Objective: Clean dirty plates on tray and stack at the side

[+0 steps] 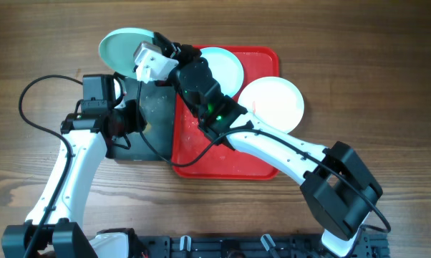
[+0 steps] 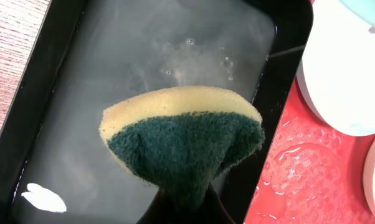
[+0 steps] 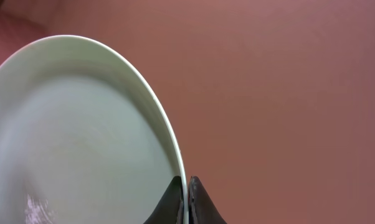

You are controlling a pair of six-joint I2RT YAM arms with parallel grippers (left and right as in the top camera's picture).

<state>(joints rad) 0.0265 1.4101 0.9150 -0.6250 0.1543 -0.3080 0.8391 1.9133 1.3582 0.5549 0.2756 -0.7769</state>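
My right gripper (image 1: pixel 160 44) is shut on the rim of a pale light-blue plate (image 1: pixel 122 49), holding it over the table at the far left, beyond the black tray; in the right wrist view the plate (image 3: pixel 81 143) fills the left side with my fingertips (image 3: pixel 186 186) pinching its edge. A second light-blue plate (image 1: pixel 226 64) and a white plate (image 1: pixel 273 102) lie on the red tray (image 1: pixel 223 161). My left gripper (image 1: pixel 126 118) is shut on a yellow-and-green sponge (image 2: pixel 184 140) above the black tray.
The black tray (image 2: pixel 75 93) holds shallow water and lies left of the red tray, touching it. The red tray's floor (image 2: pixel 299 168) is wet. A black cable (image 1: pixel 29 100) of my left arm loops above the table at the left.
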